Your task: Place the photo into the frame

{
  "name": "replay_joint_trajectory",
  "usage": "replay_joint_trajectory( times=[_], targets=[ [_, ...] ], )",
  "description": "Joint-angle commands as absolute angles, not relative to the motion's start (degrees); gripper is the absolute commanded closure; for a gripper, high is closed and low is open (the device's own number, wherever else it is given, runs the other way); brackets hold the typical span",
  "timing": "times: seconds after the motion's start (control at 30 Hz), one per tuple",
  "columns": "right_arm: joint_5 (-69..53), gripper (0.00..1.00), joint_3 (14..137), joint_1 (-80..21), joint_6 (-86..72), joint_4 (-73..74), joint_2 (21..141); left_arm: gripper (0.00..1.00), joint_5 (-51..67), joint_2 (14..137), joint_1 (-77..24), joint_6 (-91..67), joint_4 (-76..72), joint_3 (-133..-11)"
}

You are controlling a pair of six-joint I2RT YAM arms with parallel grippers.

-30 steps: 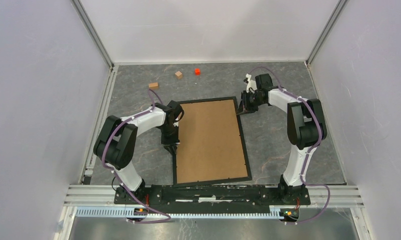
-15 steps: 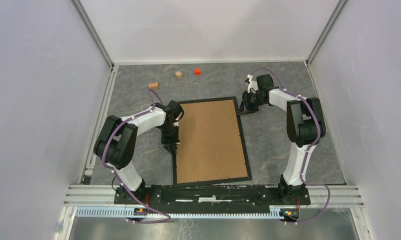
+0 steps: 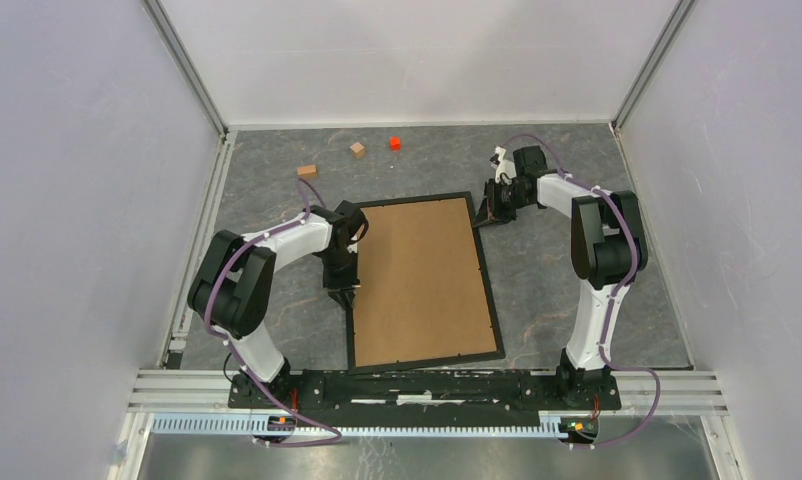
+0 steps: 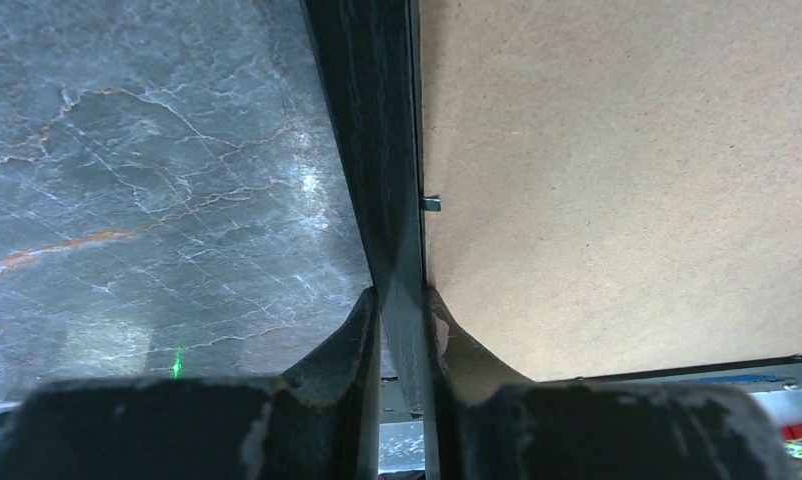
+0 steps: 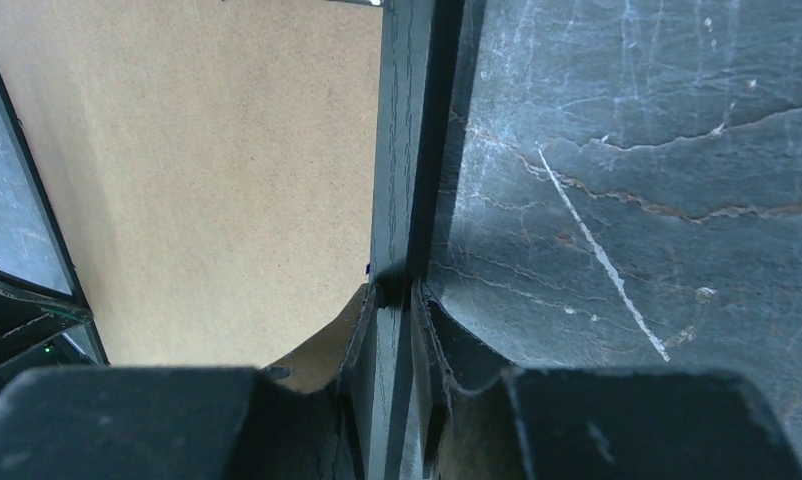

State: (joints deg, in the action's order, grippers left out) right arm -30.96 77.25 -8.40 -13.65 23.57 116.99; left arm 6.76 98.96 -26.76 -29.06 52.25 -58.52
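A black picture frame (image 3: 427, 361) lies back-up at the middle of a grey marbled table (image 3: 577, 270), its long sides running away from the arm bases, with a brown backing board (image 3: 419, 280) filling the opening. The near short side sits just ahead of the bases.

The left gripper (image 3: 343, 293) meets the frame about midway along its left side. In the left wrist view, the left gripper (image 4: 401, 295) has its fingers closed on that black rim, 1 finger on the table side and 1 over the edge of the board. A small metal tab (image 4: 432, 203) sticks out from the rim onto the board just beyond the fingertips.

The right gripper (image 3: 488, 217) is on the opposite long side, close to the far right corner. In the right wrist view, the right gripper (image 5: 394, 285) also pinches the rim, with the brown board to 1 side of its fingers and bare table to the other.

Toward the back of the table, well apart from the frame, lie 2 wooden blocks (image 3: 307, 171) and 1 small red block (image 3: 394, 142). White walls (image 3: 417, 60) enclose the table on 3 sides.
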Motion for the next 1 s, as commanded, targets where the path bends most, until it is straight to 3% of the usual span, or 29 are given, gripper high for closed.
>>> replay_joint_trajectory(
  times=[0.0,0.97],
  targets=[
    [-29.2,0.76,79.9,-8.2,-13.1,21.9,119.3,0.98,4.6,103.6,-28.2,-27.5,38.0,-56.2],
    [-32.8,0.73,79.0,-5.9,-14.2,19.4,120.4,0.98,5.0,104.2,-28.2,-27.5,37.8,-56.2]
  ],
)
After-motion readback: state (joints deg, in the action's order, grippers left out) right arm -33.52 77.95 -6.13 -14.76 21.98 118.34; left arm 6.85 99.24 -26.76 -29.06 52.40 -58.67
